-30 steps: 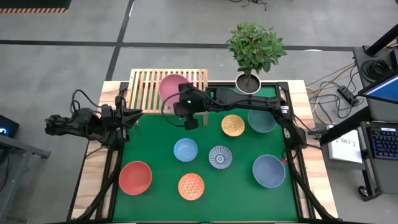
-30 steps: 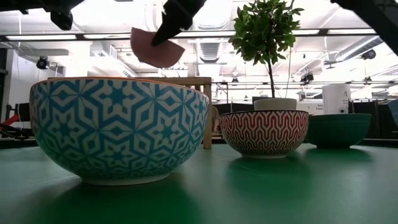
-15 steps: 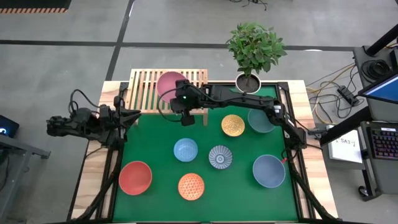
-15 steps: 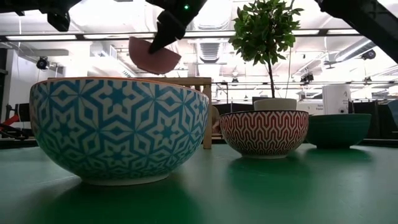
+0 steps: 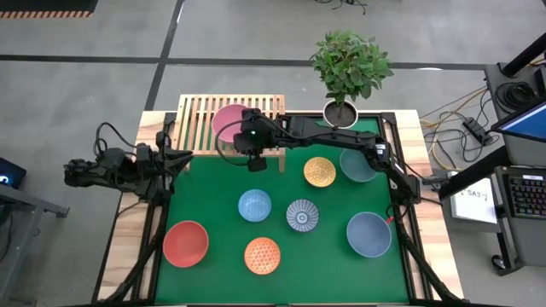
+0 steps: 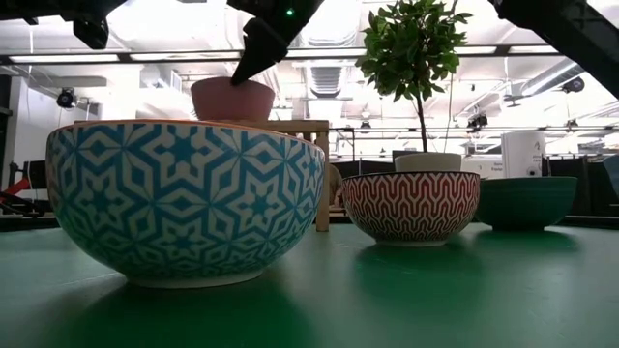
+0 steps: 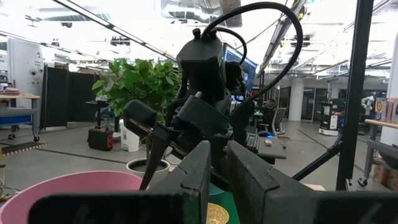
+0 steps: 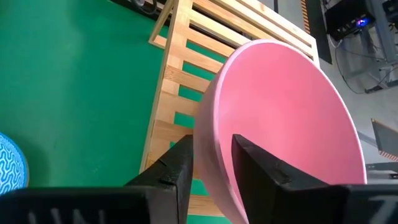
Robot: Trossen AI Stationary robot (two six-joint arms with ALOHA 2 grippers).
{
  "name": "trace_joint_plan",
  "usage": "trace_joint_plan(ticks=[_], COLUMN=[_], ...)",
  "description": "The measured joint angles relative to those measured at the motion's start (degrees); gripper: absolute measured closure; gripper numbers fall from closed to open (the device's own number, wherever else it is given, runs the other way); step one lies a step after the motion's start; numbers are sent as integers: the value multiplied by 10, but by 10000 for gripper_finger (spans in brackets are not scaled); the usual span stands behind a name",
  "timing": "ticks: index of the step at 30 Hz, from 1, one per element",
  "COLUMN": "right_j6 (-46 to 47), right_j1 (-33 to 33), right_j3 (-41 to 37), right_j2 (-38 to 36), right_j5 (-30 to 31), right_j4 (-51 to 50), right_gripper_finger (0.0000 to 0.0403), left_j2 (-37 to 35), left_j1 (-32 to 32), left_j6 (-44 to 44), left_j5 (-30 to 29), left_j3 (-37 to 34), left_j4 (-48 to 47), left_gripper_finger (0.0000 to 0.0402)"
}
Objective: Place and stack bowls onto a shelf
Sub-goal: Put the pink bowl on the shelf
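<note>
A pink bowl stands level over the light-wood slatted shelf at the table's far left. It also shows in the low view. My right gripper is opening at its rim, reaching in from the table's right. Seven more bowls rest on the green table: red, orange patterned, light blue, blue-white patterned, slate-blue, a second orange patterned, dark teal. My left gripper waits shut at the table's left edge. My right gripper's parted fingers straddle the pink bowl's wall at the rim, on the side toward the table's near edge, one finger inside and one finger outside. The fingers slant down from above. The bowl sits upright at the shelf's top; the patterned bowl in front hides whether its base touches.
A potted plant in a white pot stands at the far edge, right of the shelf. The shelf's slats left of the pink bowl are bare. In the low view a blue-white bowl stands close in front.
My right gripper has moved toward the table's far-left and down over the shelf with the pink bowl. The bowl, tilted and held high a second ago, has turned level and come down to the shelf's top.
</note>
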Motion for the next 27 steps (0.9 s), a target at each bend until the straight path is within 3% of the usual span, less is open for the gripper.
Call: trace_joint_plan(ticks=[8, 15, 21, 27], right_j6=[26, 73, 112, 104], right_j1=[2, 2, -3, -8], right_j3=[9, 10, -1, -66], right_j2=[-25, -71, -83, -75], right_j5=[15, 16, 15, 45], right_j4=[-6, -93, -153, -108], right_gripper_finger=[298, 303, 348, 391], left_j2=[0, -1, -1, -1], left_j1=[0, 0, 0, 0], left_j6=[0, 0, 0, 0], left_j5=[0, -1, -2, -1], left_j3=[0, 0, 0, 0], left_j4=[0, -7, -9, -9], left_gripper_finger=[364, 364, 364, 364])
